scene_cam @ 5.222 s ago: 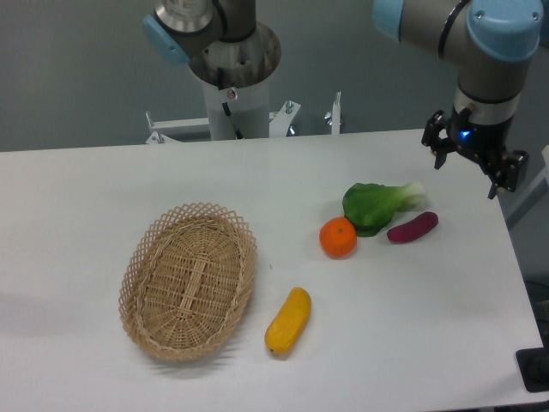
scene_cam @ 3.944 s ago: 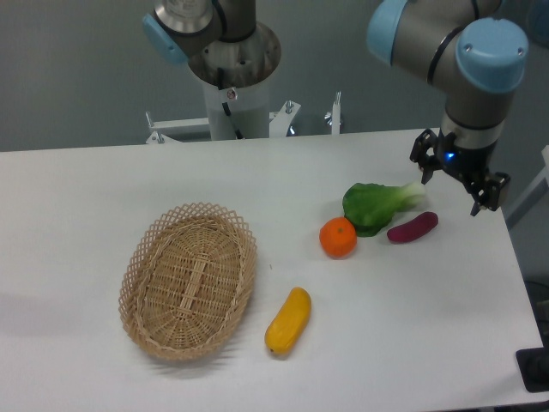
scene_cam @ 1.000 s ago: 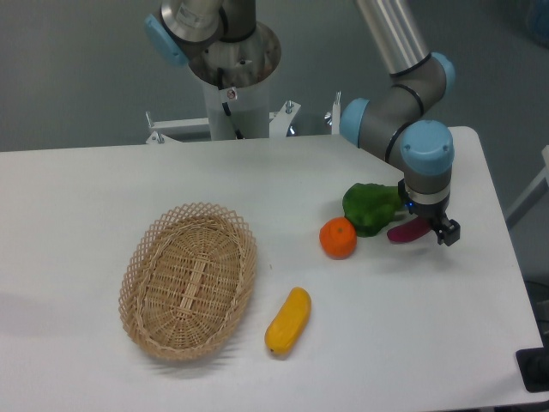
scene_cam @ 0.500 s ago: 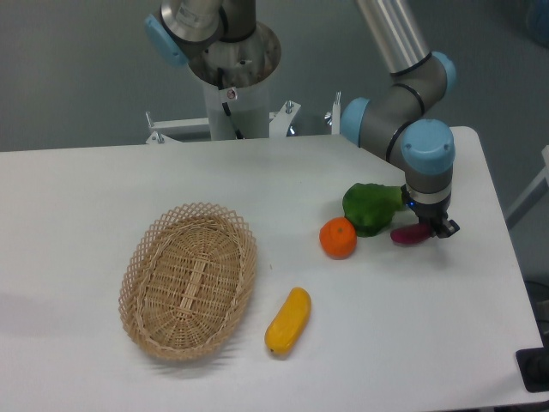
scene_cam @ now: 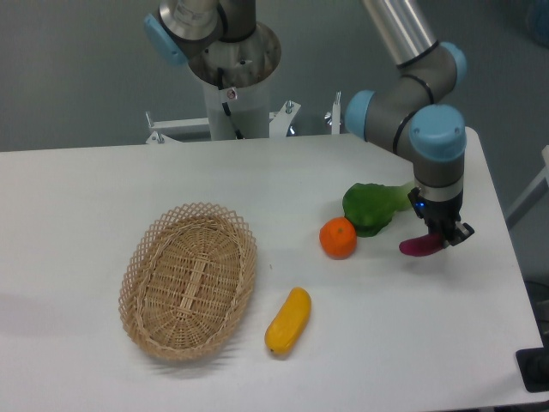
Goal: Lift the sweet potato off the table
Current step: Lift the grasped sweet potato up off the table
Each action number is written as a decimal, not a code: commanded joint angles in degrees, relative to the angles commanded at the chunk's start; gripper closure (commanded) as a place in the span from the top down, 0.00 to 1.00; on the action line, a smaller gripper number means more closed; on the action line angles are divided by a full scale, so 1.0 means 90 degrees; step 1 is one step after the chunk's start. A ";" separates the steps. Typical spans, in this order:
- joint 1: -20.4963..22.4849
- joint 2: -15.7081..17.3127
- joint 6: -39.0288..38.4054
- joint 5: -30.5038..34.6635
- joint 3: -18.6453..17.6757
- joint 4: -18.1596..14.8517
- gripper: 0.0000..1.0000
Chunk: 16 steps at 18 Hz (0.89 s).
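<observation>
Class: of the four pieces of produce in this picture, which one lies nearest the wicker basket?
The yellow-orange vegetable, just right of the basket. The orange, leafy green and sweet potato sit farther right.

One sweet potato [scene_cam: 419, 246], one orange [scene_cam: 338, 238], one leafy green [scene_cam: 371, 206], one yellow vegetable [scene_cam: 288, 321], one basket [scene_cam: 188, 281]

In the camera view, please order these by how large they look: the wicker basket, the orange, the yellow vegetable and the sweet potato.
1. Wicker basket, clearly the largest.
2. Yellow vegetable.
3. Orange.
4. Sweet potato, but the end effector hides part of it, so its place below the orange is unsure.
</observation>
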 joint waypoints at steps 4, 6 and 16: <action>-0.0068 0.0587 -0.0509 -0.0510 0.0117 -0.0653 0.22; -0.0049 0.0763 -0.0510 -0.0511 0.0341 -0.1199 0.22; 0.0000 0.0793 -0.0578 -0.0511 0.1455 -0.2775 0.22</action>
